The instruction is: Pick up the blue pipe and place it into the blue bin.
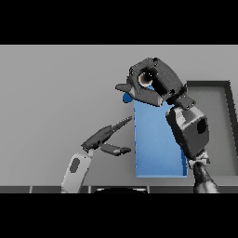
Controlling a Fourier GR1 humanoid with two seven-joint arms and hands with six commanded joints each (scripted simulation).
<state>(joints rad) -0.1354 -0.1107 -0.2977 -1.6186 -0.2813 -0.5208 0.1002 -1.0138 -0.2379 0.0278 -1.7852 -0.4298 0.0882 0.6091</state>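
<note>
Grey tabletop [51,93] fills most of what I see from the head view, plain and flat from edge to edge. Starting at the left, my left hand [104,137] hangs low over the table with its dark fingers straight and relaxed, thumb apart, holding nothing; its fingertips point toward the flat, rectangular blue bin [155,144] just beside it. The bin lies at the middle of the view, and my right arm crosses over its right side. Above the bin's far end sits my right hand [148,83], fingers curled, and a small rounded bit of blue shows at its lower left edge, which I take to be the blue pipe [126,97] held in that grasp; most of the pipe is hidden by the hand. To the far right a dark-rimmed grey tray [228,116] rests on the table. I judge the pick as done and the carry nearly finished: the pipe hangs at the bin's far rim. Next I would bring the hand a little nearer me, over the bin's floor, lower it, then release.
</note>
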